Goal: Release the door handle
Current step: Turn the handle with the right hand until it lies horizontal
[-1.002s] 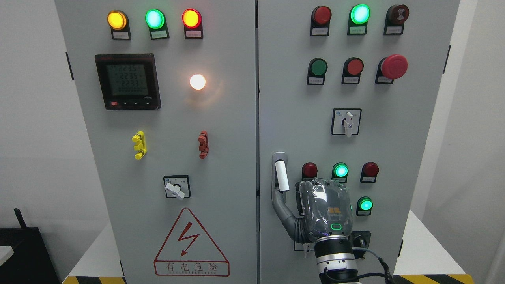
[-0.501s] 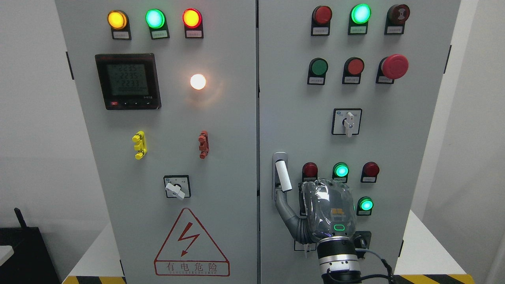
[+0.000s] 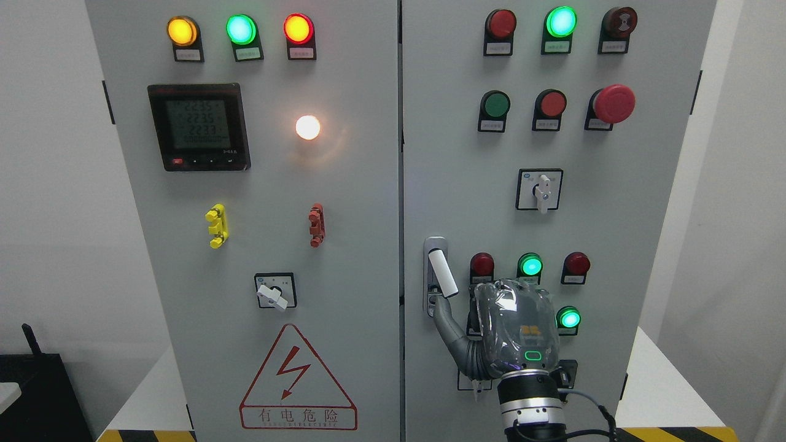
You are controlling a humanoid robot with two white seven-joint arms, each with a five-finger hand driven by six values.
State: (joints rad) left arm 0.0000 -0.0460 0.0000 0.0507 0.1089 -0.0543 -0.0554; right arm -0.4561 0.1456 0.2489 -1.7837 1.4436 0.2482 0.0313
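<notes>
Door handle [image 3: 435,273] on grey cabinet door [image 3: 466,184], right robot hand [image 3: 519,325] curled empty, white walls [image 3: 49,184].

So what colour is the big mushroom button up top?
Red: the big mushroom button shows best in the head view.

Plain off-white walls [image 3: 55,202] flank the scene on both sides, evenly lit and bare, with a soft grey shadow down the right one [image 3: 737,245]. Low at the left edge sits a dark black box-like piece of furniture [image 3: 37,399] with a thin black stub rising from its top — its make cannot be told. A flat white platform surface [image 3: 657,380] shows at the lower right and lower left, edged along the bottom by yellow-and-black hazard striping [image 3: 675,433] — bright against the pale room.
</notes>
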